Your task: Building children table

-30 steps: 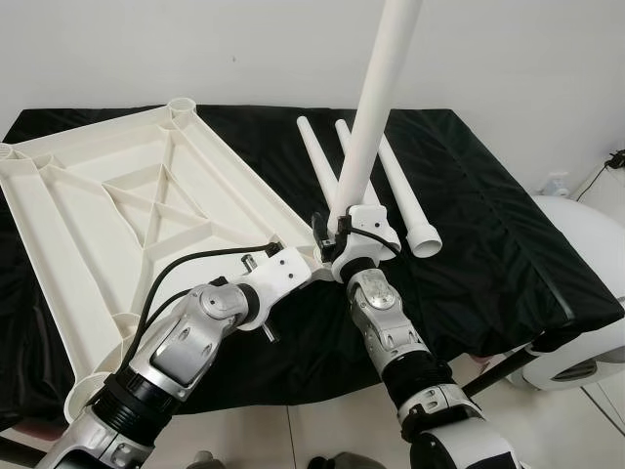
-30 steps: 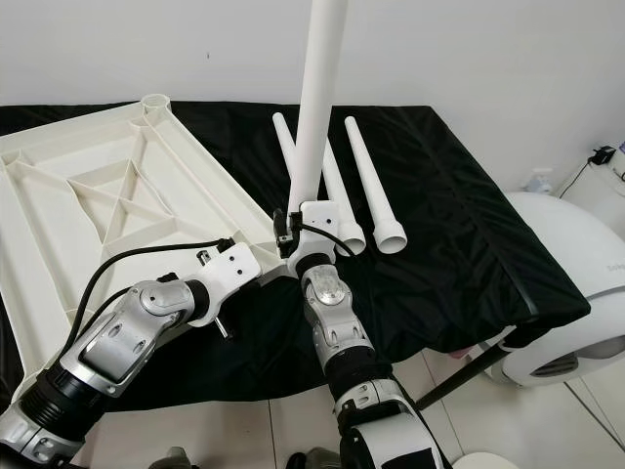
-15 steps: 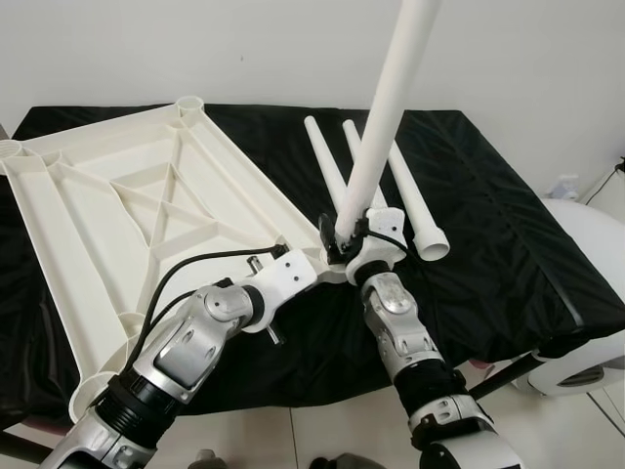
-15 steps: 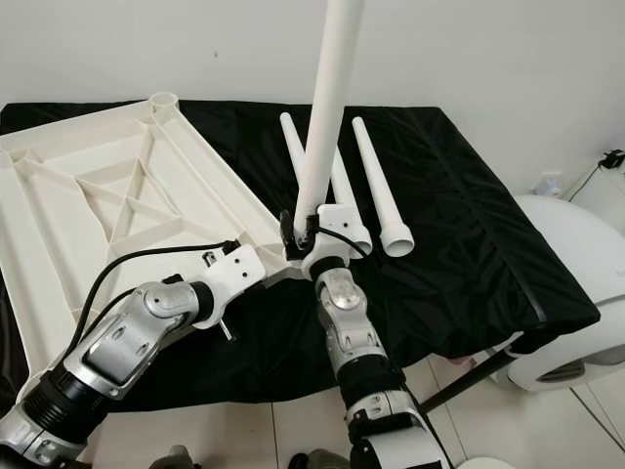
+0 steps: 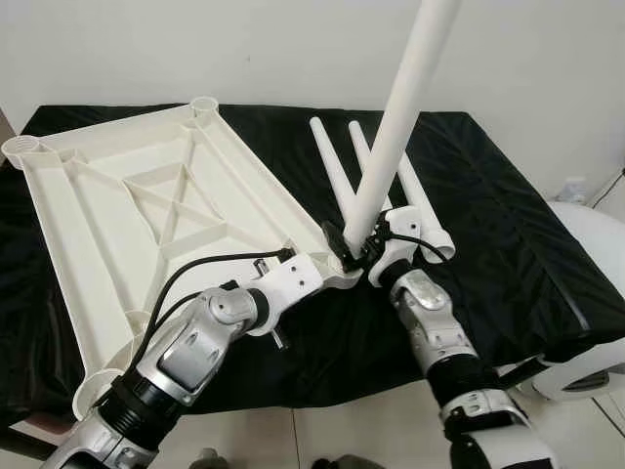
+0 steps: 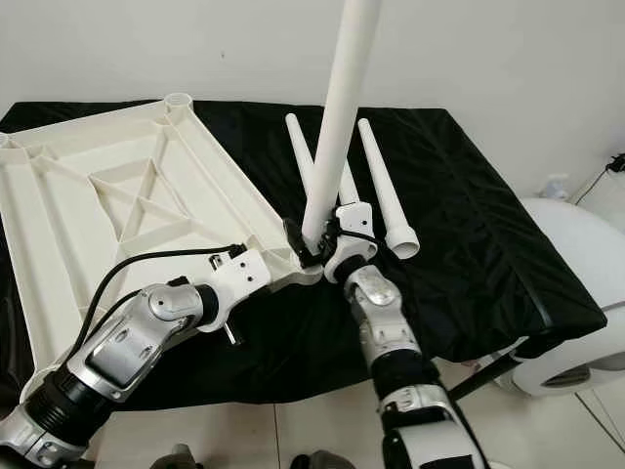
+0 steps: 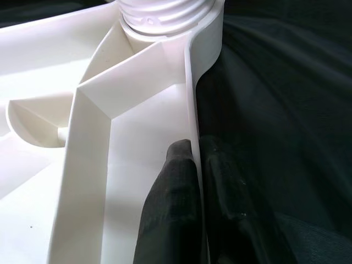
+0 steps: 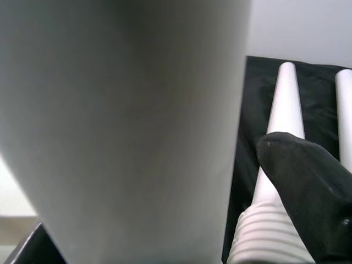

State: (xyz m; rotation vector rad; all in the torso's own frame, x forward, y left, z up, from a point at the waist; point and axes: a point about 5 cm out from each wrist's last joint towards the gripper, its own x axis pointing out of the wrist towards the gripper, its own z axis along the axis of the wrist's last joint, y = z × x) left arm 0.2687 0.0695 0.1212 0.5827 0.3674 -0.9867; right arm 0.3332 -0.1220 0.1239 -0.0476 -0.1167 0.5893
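- The table leg (image 5: 391,147) is now tilted further rightward — clamped by the right gripper (image 5: 363,252), its foot over the corner socket (image 7: 165,14).
- The tabletop (image 5: 146,195) rim is pinched between the closed fingers of the left gripper (image 7: 199,165) — seating seems imminent.

White wall (image 5: 195,44), perhaps tiled floor (image 5: 322,435)

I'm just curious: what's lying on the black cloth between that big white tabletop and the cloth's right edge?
In the left eye view, three loose white table legs lie side by side on the black cloth, right of the upturned tabletop; beyond them the cloth is bare.
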